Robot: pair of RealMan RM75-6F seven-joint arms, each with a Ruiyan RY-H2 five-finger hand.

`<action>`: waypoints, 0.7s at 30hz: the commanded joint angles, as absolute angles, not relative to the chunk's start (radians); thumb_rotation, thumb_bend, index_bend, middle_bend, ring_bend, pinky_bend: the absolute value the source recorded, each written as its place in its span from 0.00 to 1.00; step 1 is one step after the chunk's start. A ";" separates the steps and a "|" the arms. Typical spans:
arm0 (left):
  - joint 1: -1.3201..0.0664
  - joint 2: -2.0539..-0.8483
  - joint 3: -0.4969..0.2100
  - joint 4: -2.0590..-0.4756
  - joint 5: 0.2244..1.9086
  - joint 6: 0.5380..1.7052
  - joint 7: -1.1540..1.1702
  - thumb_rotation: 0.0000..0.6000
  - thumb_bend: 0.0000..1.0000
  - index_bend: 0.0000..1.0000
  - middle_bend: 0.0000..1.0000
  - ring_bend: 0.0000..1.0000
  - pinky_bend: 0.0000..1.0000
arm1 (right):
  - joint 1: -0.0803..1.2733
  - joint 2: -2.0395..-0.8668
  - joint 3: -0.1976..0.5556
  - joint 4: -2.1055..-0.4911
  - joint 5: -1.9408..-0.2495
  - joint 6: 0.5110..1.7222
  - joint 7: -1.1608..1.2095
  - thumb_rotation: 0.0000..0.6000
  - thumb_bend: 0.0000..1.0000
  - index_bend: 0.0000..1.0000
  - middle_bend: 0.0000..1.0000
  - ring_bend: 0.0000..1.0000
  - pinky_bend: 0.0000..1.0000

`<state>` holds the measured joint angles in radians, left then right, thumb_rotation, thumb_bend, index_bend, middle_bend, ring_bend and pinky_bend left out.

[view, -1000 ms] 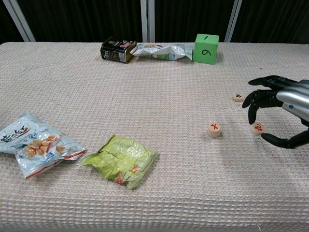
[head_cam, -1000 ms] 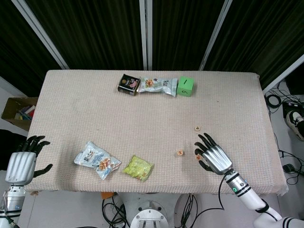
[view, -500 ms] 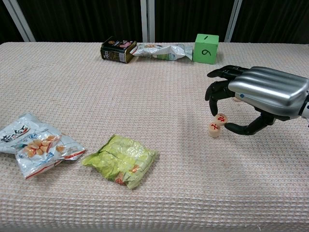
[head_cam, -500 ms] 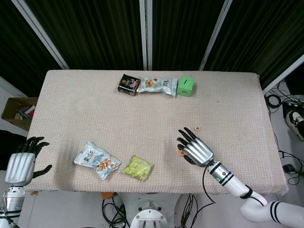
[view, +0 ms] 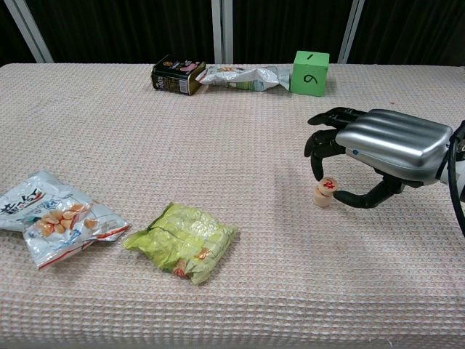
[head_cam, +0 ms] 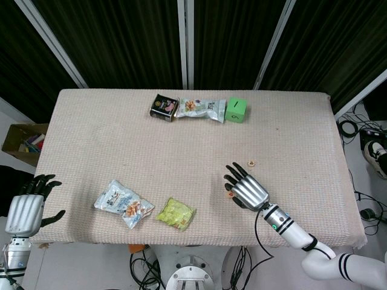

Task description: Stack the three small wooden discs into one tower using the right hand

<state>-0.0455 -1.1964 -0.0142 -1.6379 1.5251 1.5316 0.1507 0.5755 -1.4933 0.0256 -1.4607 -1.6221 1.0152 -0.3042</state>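
the right hand is pinching a small wooden disc on top of another disc on the tabletop

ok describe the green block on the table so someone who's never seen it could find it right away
Look along the far edge of the table, where three things lie in a row. The green block is at the right end, beside a crinkled snack packet and a dark tin. It is the only cube, with black numerals on its faces.
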 commanded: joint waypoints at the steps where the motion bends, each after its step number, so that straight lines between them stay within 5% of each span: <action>1: -0.046 -1.196 -0.014 -1.638 1.525 1.531 0.152 1.00 0.10 0.30 0.20 0.14 0.23 | 0.577 -1.496 0.024 -1.457 -1.620 1.018 -0.301 1.00 0.38 0.45 0.24 0.00 0.00; 21: -0.045 -1.198 -0.014 -1.639 1.524 1.528 0.156 1.00 0.10 0.30 0.20 0.14 0.23 | 0.582 -1.496 0.003 -1.454 -1.620 1.040 -0.305 1.00 0.37 0.36 0.22 0.00 0.00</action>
